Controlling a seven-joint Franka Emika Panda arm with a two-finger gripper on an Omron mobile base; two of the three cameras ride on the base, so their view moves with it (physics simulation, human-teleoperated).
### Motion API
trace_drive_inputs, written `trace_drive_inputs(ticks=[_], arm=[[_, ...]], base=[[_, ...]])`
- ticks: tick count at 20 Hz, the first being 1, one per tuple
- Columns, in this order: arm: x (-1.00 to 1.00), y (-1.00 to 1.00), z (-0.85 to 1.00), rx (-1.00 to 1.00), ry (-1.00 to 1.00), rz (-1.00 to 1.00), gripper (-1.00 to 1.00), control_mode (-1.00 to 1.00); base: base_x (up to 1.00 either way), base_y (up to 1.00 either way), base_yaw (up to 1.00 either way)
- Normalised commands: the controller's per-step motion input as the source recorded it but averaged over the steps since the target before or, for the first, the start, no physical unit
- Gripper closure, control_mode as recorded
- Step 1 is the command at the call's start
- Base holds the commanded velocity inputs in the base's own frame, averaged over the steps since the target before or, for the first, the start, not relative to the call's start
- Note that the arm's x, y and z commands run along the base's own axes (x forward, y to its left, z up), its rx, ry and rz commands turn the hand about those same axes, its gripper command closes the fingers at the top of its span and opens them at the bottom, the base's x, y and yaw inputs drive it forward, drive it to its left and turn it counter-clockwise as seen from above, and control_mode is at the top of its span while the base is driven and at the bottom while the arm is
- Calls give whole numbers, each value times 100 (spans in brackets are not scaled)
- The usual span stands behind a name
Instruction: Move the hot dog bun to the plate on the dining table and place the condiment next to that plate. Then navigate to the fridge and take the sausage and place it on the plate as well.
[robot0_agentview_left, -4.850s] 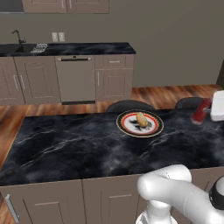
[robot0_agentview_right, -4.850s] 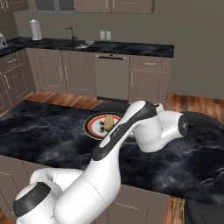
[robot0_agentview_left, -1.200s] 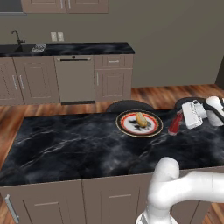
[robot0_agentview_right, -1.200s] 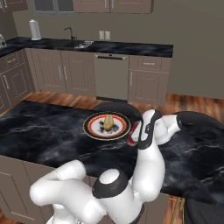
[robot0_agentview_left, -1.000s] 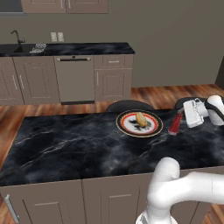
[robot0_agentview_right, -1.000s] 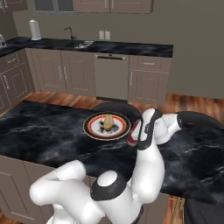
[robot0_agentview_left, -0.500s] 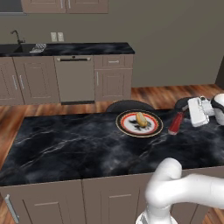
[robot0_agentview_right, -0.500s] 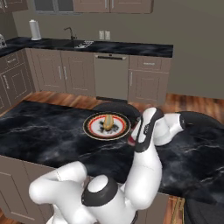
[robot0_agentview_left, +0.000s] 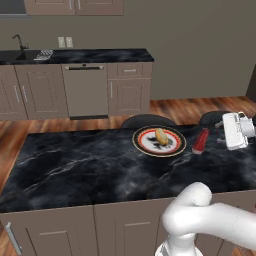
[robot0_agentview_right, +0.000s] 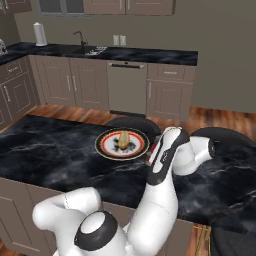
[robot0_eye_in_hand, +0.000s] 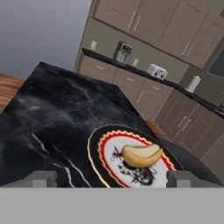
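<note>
- The hot dog bun (robot0_agentview_left: 161, 136) is found lying on the plate (robot0_agentview_left: 146, 145), slightly right of the plate's middle as seen in the left base view.
- The plate (white, with a red and gold ring inside a dark rim) is set on the dark marbled dining table (robot0_agentview_left: 75, 167), toward its far edge.
- The condiment (robot0_agentview_left: 200, 141), a red bottle, is seen lying on the table just beside the plate's right rim in the left base view; no contact with the plate can be confirmed.
- In the right base view the bottle is largely covered by the white arm; only a red sliver (robot0_agentview_right: 154, 148) is seen near the plate (robot0_agentview_right: 105, 145).
- The gripper (robot0_eye_in_hand: 112, 180) is recorded with its fingertips (robot0_eye_in_hand: 41, 179) set wide apart and nothing between them; the bun (robot0_eye_in_hand: 141, 155) and plate (robot0_eye_in_hand: 107, 151) are seen beyond them.
- The hand is held above the table, to the right of the bottle, apart from it.
- Two dark round stools (robot0_agentview_left: 146, 120) are noted at the table's far side.
- A cabinet run with a dishwasher (robot0_agentview_left: 85, 91) and sink (robot0_agentview_left: 16, 53) is noted along the back wall.
</note>
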Motion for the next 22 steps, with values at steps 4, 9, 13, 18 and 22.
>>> trace_drive_inputs(ticks=[4, 9, 13, 18, 22], arm=[[-67, 20, 72, 0, -14, -9, -100, -100], [-63, 24, 80, 0, -5, -11, -100, -100], [-64, 32, 69, 0, 1, -23, -100, -100], [-51, 40, 63, 2, 18, -28, -100, -100], [-40, 44, 61, 2, 27, -30, -100, -100]], base=[[0, 0, 0], [0, 0, 0], [0, 0, 0], [0, 0, 0], [0, 0, 0]])
